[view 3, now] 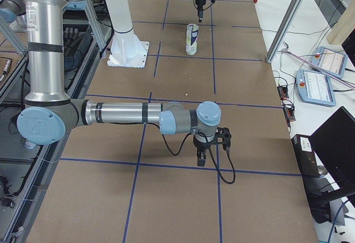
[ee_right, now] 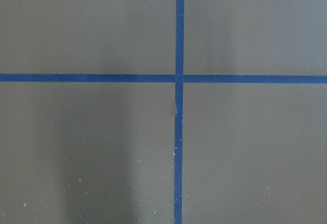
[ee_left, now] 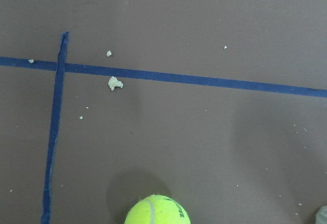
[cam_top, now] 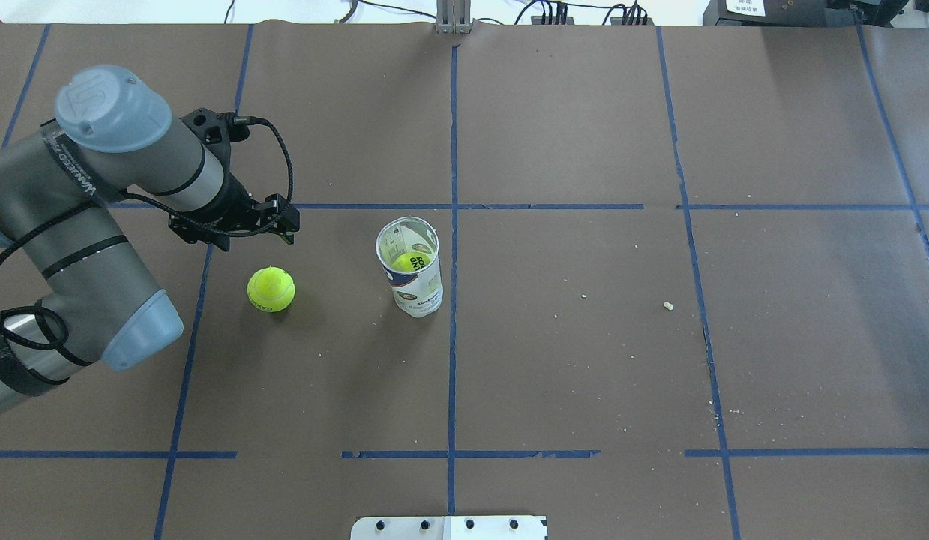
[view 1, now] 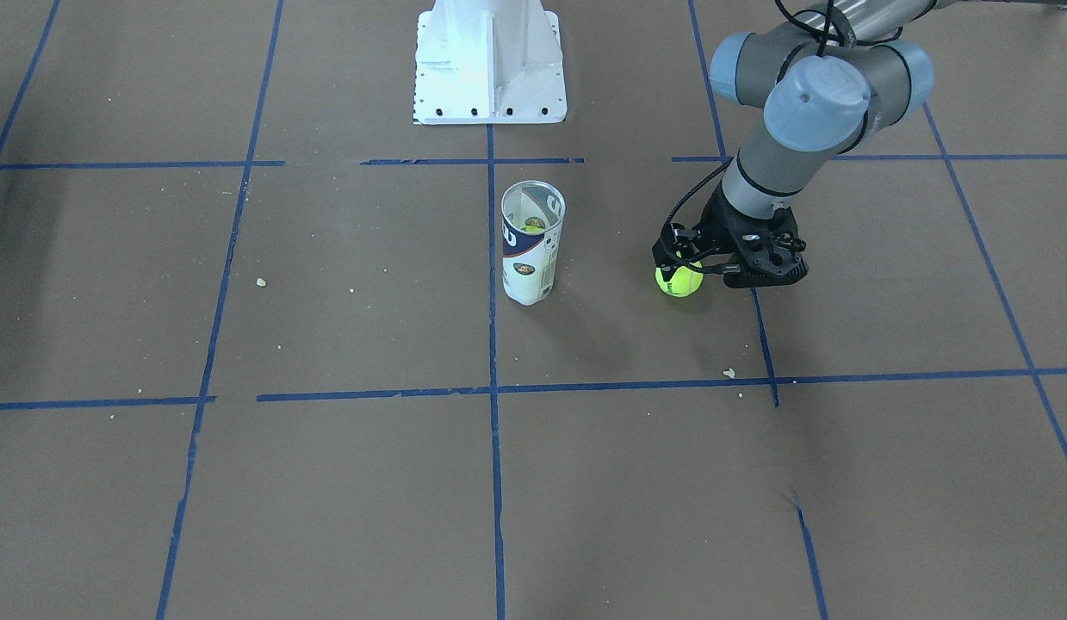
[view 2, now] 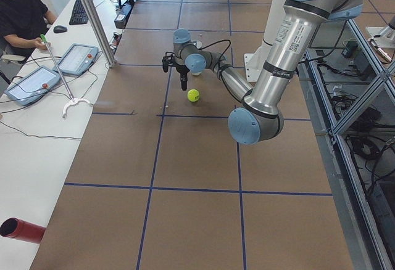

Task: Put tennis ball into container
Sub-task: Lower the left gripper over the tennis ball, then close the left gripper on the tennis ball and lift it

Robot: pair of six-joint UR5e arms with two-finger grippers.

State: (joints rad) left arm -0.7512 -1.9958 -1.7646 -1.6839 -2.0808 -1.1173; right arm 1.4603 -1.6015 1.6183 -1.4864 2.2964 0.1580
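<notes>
On the table [cam_top: 584, 360] the container [cam_top: 410, 268] stands upright, mouth up; left jaws open, beside the tennis ball [cam_top: 271, 289]

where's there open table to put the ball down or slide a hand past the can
Bare paper lies on the container's right-arm side, marked only by blue tape lines and crumbs. It is tighter on the other side, where the tennis ball rests and the left hand hovers near it. Another ball already sits inside the container.
</notes>
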